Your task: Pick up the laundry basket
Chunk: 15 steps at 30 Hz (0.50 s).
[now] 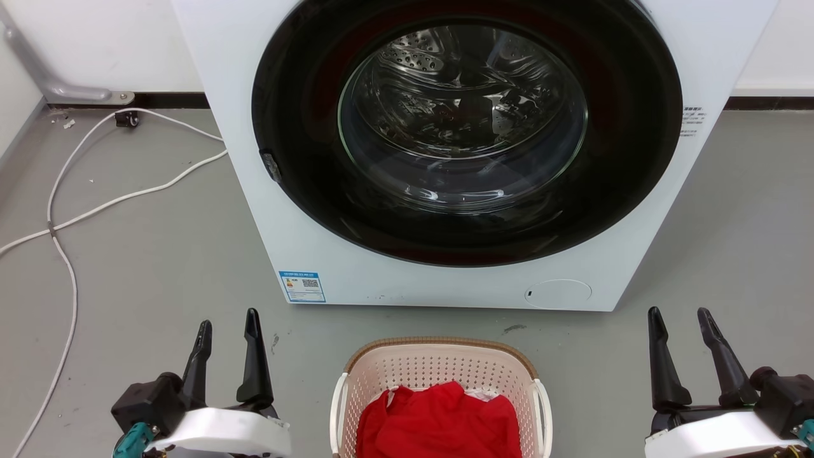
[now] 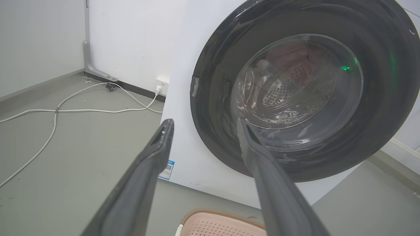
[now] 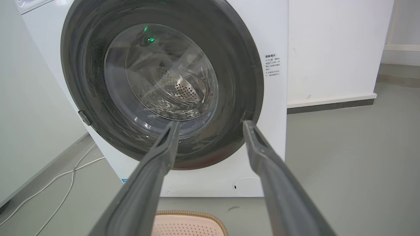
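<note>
The laundry basket [image 1: 439, 369] stands on the grey floor at the bottom centre of the head view, cream with perforated walls, a brown rim and white side handles. Red cloth lies inside it. Its far rim also peeks in as the laundry basket [image 2: 223, 221] in the left wrist view and the laundry basket [image 3: 192, 223] in the right wrist view. My left gripper [image 1: 229, 321] is open, empty, to the basket's left. My right gripper [image 1: 680, 318] is open, empty, to its right. Neither touches the basket.
A white front-loading washer [image 1: 356, 267] with a shut round dark glass door stands just behind the basket. White cables [image 1: 70, 210] trail over the floor at the left toward the wall. Bare grey floor [image 1: 718, 254] lies on the right.
</note>
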Motion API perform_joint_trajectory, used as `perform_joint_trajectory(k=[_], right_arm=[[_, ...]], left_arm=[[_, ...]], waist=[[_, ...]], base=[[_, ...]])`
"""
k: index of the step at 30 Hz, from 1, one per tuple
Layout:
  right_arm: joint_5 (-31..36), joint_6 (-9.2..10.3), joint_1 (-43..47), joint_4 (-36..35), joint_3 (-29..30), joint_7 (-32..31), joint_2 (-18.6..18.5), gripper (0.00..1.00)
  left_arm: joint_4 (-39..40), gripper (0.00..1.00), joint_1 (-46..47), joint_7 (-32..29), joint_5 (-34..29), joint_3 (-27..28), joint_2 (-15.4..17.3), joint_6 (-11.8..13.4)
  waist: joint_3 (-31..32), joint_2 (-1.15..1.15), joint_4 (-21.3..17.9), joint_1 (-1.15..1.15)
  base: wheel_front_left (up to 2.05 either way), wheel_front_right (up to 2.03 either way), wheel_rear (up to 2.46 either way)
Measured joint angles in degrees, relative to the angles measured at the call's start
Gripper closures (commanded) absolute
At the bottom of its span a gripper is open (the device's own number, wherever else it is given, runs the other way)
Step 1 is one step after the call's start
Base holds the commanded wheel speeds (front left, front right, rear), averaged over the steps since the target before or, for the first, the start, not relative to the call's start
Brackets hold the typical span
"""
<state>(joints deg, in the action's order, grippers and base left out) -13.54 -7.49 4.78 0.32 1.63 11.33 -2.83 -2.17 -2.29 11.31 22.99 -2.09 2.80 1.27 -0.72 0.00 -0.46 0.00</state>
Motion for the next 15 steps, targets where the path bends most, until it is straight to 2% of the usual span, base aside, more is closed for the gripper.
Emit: perform_joint_trajectory(k=[15], right_arm=[[6.87, -0.01, 0.77, -1.08, -0.35, 1.77, -0.01, 0.0]], left_arm=[[0.05, 0.0, -0.97, 1.77, -6.84, -0.68, 0.02, 0.8]], waist=[[0.06, 0.0, -0.15, 0.0]], base=[[0.0, 0.0, 0.0]])
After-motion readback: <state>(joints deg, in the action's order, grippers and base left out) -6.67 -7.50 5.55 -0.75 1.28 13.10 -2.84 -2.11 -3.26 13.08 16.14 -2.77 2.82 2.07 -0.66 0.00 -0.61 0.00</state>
